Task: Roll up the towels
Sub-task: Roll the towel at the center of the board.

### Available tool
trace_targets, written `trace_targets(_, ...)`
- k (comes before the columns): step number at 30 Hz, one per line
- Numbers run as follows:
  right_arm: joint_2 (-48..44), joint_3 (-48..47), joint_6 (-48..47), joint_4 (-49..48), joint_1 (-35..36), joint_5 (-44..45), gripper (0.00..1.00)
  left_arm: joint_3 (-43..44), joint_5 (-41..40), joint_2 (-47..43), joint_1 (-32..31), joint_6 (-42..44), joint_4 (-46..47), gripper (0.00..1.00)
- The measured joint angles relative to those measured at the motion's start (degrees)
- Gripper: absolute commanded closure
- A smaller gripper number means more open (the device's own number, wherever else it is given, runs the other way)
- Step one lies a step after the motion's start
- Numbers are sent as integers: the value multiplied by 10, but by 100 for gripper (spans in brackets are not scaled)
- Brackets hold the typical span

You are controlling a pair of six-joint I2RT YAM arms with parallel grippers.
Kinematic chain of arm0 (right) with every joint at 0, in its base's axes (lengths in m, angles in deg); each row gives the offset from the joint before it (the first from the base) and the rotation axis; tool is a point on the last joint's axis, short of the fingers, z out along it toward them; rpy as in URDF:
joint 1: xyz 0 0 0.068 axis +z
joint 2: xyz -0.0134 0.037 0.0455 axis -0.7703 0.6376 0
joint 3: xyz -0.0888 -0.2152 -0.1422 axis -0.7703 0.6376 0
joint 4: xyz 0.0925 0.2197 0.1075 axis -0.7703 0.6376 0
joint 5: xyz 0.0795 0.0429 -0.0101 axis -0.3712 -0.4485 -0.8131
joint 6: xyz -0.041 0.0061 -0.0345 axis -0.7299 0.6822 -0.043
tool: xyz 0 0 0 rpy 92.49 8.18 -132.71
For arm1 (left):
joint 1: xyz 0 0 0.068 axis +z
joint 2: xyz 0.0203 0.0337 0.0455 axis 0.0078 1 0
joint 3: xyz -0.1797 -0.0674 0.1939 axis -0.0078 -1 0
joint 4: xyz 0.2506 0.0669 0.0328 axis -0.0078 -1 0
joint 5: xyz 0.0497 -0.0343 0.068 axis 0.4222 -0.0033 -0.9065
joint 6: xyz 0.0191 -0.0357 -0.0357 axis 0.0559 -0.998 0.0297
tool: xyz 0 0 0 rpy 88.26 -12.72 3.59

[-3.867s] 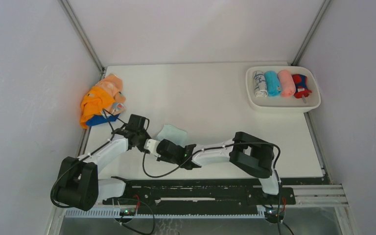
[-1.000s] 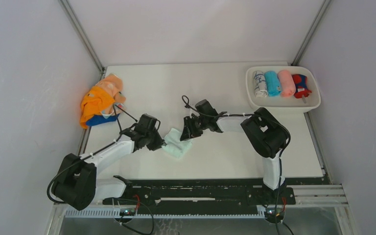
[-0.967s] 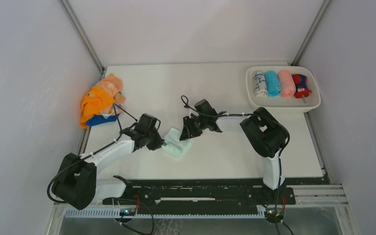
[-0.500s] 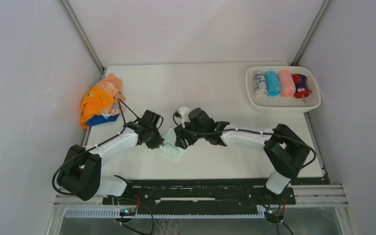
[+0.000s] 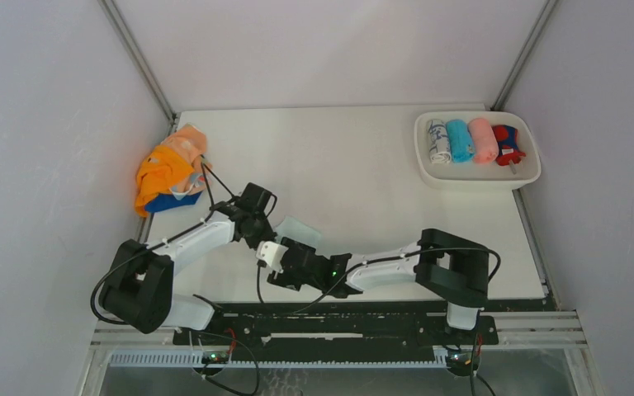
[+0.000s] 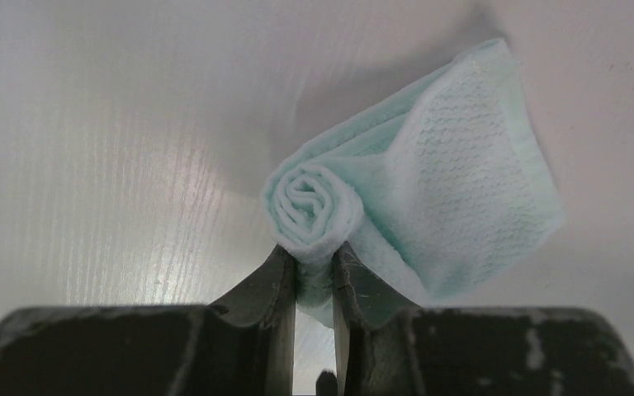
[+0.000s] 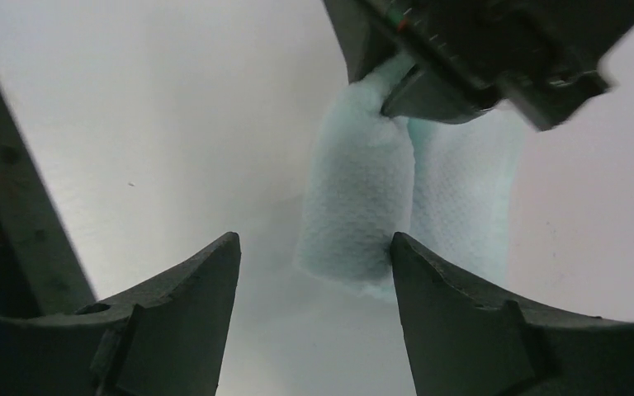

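A pale mint towel lies mid-table, partly rolled, with the spiral end facing the left wrist camera. My left gripper is shut on that rolled end. From above, the towel shows just right of the left gripper. My right gripper stands open on the near side, the roll just ahead of its fingertips and brushing the right one. In the top view the right gripper sits below the towel. Unrolled towels are piled at the left edge: orange, peach, dark blue.
A white oval tray at the back right holds several rolled towels, among them turquoise and pink. Both forearms cross the near middle of the table. Grey walls close in left and right.
The right arm swung from the towel's far side round to its near side and its jaws opened. The left gripper kept its hold on the roll and shifted slightly toward the back.
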Motion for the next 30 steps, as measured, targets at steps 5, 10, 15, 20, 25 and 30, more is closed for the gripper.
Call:
trace_targets(5,54,-19,-52,-3,20,58,36,0,0,0,0,0,0,84)
trace_targets(10,80,-34,-79,-4,35,97,48,0,-1,1,0,0,0,84)
trace_targets(15,91,-42,-84,6,44,118,76,0,-4,2,0,0,0,77)
trace_targets(20,87,-43,-56,13,36,119,100,0,-5,0,0,-5,0,67)
trace_targets(25,55,-14,2,7,7,75,100,-2,-1,-25,7,-21,-2,53)
trace_targets(30,7,41,80,-24,-68,-48,100,-27,0,-89,31,-52,16,36)
